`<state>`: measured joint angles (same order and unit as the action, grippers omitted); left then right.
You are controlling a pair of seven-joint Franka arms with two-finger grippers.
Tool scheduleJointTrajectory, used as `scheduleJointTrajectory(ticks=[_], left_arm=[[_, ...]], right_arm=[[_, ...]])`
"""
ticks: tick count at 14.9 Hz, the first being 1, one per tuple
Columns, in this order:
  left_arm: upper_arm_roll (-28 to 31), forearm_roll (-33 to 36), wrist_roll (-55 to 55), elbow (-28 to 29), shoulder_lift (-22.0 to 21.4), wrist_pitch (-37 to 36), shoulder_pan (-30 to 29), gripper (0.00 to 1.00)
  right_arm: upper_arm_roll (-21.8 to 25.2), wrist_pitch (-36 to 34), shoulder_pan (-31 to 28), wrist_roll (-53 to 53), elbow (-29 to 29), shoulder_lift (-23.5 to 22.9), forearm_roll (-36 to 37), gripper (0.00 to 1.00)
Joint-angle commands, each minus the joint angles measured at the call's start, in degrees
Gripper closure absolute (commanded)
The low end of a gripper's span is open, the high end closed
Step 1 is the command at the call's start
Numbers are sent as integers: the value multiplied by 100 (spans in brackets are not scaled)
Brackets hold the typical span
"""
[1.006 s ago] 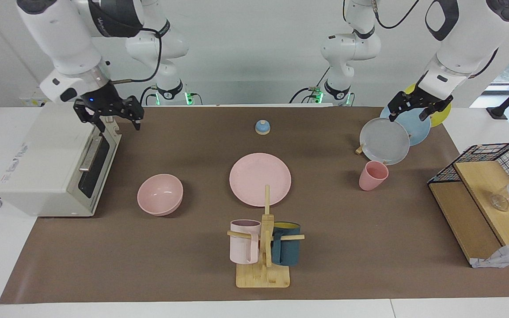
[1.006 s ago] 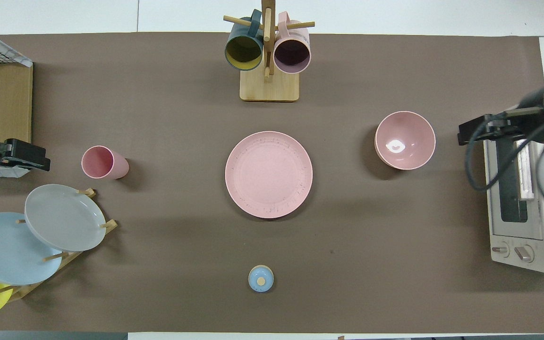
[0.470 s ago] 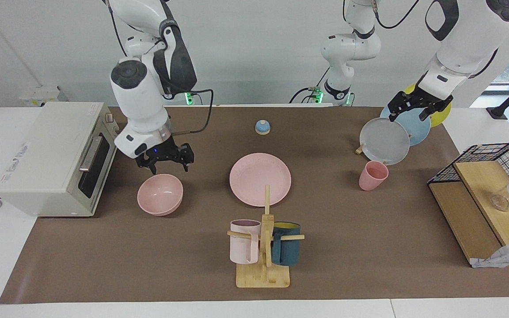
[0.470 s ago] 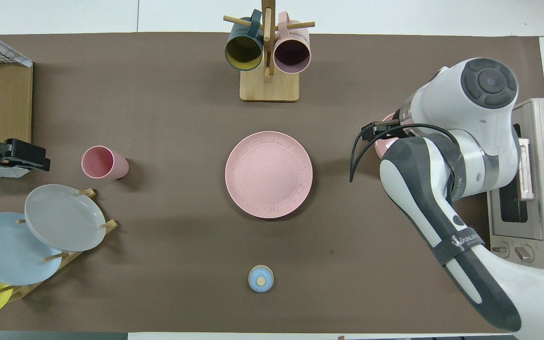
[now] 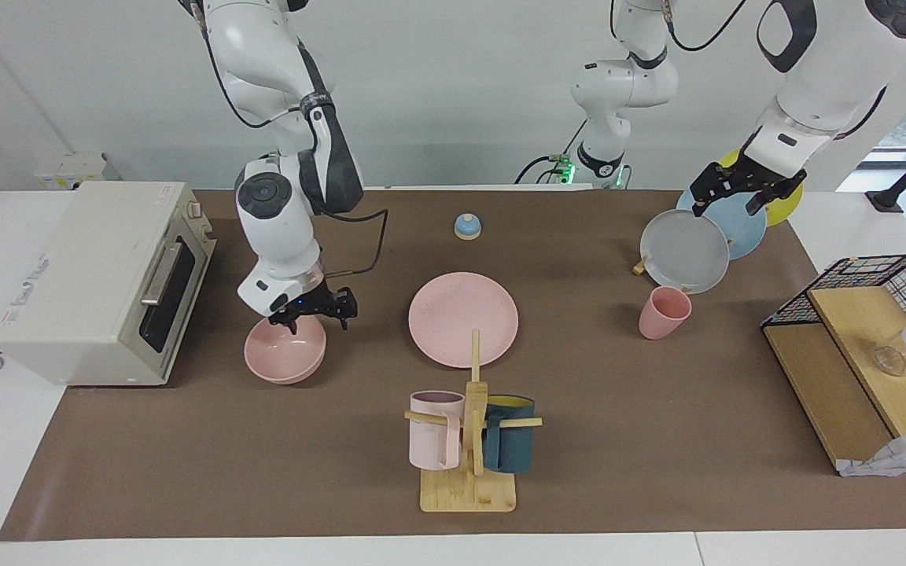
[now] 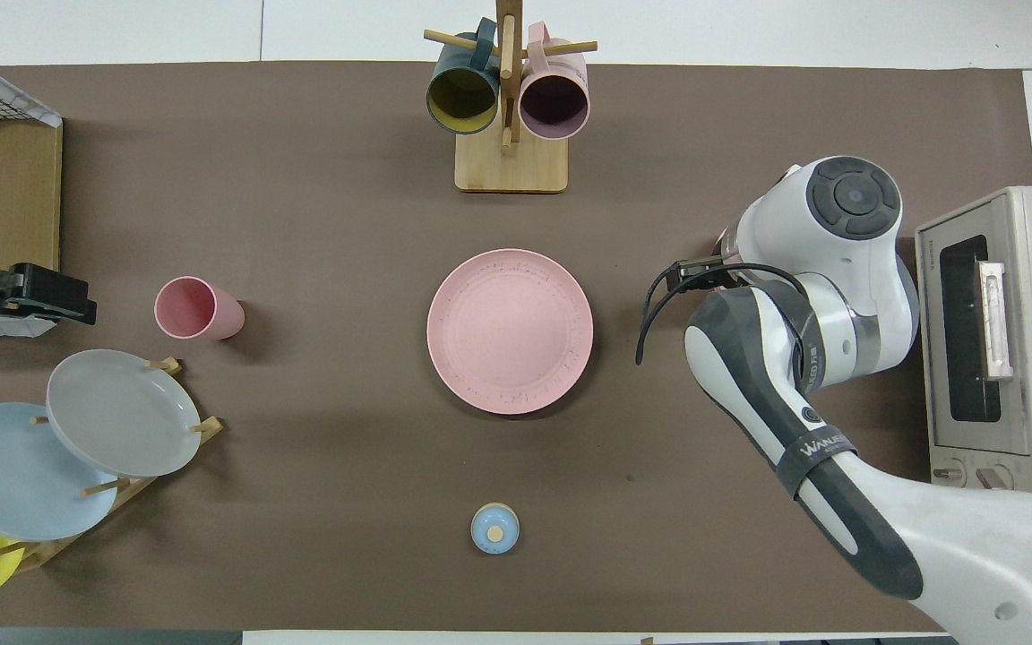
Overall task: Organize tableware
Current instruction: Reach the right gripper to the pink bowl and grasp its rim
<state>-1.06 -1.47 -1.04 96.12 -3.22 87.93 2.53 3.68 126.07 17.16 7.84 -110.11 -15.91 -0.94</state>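
Right gripper (image 5: 308, 313): down at the nearer rim of the pink bowl (image 5: 284, 354), fingers spread, straddling or just above the rim; actual contact not clear. Hidden under its own arm in the overhead view.
Right arm writing: a band on the forearm printed with white letters, partly legible, ending in "ANJIED" or similar.
Pink bowl: upright on the brown mat (image 5: 264, 472), toward the right arm's end of the counter, just in front of the toaster oven (image 5: 99, 275).
Toaster oven writing: red triangle warning sticker beside the knobs; text too small to read.
Pink plate (image 5: 463, 318): flat at the middle of the mat, well apart from bowl and cup.
Pink cup (image 5: 663, 312): upright toward the left arm's end, just beside the plate rack (image 6: 113, 488).
Left gripper (image 5: 740, 192): waiting in the air beside the racked grey plate (image 5: 685, 251) and blue plate (image 5: 744, 228), near the left arm's corner; finger spread unclear.
Mug tree (image 5: 470, 464): at the counter edge farthest from the robots.
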Motion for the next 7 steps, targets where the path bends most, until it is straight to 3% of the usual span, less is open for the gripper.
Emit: scheduleJointTrajectory(ticks=[1, 4, 7], left_arm=[[-52, 85, -10, -40, -47, -135, -15, 0], [-52, 85, -19, -40, -47, -100, -24, 0], [-52, 85, -19, -40, -56, -74, -15, 0]], right_arm=[[19, 207, 16, 7, -168, -26, -29, 29], [19, 225, 16, -46, -186, -35, 67, 39], [19, 225, 16, -37, -186, -43, 208, 69]])
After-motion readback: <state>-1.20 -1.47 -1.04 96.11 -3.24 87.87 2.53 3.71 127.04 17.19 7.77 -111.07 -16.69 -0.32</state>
